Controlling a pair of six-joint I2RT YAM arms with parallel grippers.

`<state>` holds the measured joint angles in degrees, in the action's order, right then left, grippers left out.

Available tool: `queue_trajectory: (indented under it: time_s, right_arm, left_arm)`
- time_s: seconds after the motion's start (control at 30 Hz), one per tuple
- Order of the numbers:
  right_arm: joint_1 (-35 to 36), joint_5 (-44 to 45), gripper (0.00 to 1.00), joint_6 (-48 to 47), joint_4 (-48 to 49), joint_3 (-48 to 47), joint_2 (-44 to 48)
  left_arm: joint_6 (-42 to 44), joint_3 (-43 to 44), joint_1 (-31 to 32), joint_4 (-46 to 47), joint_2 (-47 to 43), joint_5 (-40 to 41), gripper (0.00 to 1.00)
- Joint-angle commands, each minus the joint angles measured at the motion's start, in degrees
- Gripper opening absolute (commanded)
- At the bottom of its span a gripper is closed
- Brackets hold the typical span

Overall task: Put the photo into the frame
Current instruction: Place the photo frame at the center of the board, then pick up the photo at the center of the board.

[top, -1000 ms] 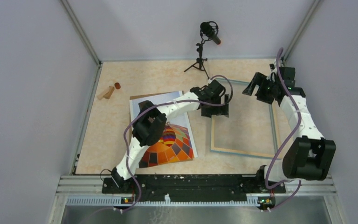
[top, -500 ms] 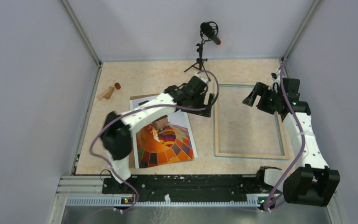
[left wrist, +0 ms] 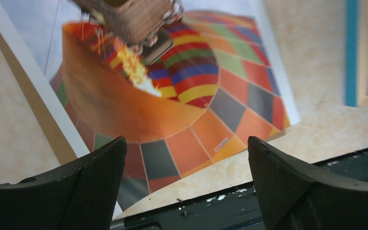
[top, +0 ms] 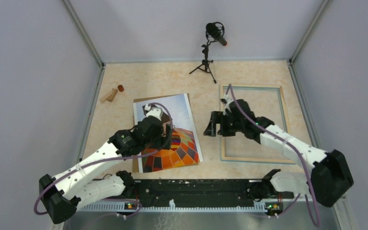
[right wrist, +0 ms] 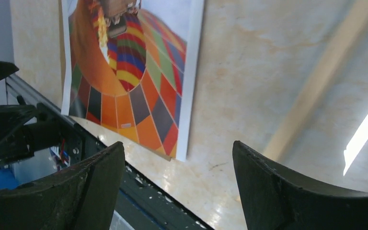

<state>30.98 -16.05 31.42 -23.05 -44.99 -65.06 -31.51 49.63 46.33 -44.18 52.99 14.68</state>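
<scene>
"Both arms have swung back toward us since a second ago. Now the left hand (left wrist: pixel 186 143) hangs over the photo (top: pixel 172 106)."

"Gripping it?"

"No, its fingers (left wrist: pixel 91 182) are spread with nothing between. The right hand (right wrist: pixel 178 146) is likewise released, at the left edge of the frame (top: pixel 251 86)."

"And the photo?"

"Flat on the desk (top: pixel 172 76), face up, left of the frame, not touching."

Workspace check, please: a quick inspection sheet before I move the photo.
Surface: beige table, flat.
Job's things: photo face up on a brown board; frame lies apart to its right, no print in it.
Clutter: wooden piece, small dark-red piece, microphone tripod.
Hands: left hand open over photo; right hand open, between photo and frame.
Cables: purple cable loops along each arm.
Surroundings: grey walls.
</scene>
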Motion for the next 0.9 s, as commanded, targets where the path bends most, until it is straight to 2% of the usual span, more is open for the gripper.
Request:
queue_trajectory:
  time_s: [0.0,0.1,0.17,0.3,0.5,0.67,0.87]
  right_arm:
    - [11.43,5.08,0.80,8.32,11.61,-1.22,-8.36]
    - [15.51,4.66,0.77,12.54,17.97,-0.88,-14.33]
    - [15.60,4.00,0.71,16.38,21.82,0.92,-17.31]
    - [15.67,4.33,0.67,19.85,27.17,6.35,-16.36]
    - [15.60,2.95,0.67,18.55,26.96,10.36,-14.50]
    - [14.63,0.08,0.68,17.55,29.77,13.48,-14.41]
    - [13.63,-8.43,0.68,19.85,41.47,16.46,-17.86]
  left_arm:
    - [-11.34,-6.12,-0.47,0.28,-0.37,3.81,0.98]
    - [-15.14,-10.03,-1.47,5.87,0.93,0.61,0.98]
    - [-17.18,-12.20,-2.05,10.72,1.22,-3.05,0.98]
    - [-20.59,-16.59,-3.16,19.82,3.35,-9.83,0.98]
    - [-27.44,-22.82,-5.96,26.52,6.72,-15.78,0.98]
    - [-30.77,-26.14,-6.61,28.19,6.21,-15.16,0.98]
    - [-31.29,-27.32,-6.77,26.76,6.24,-14.33,0.98]
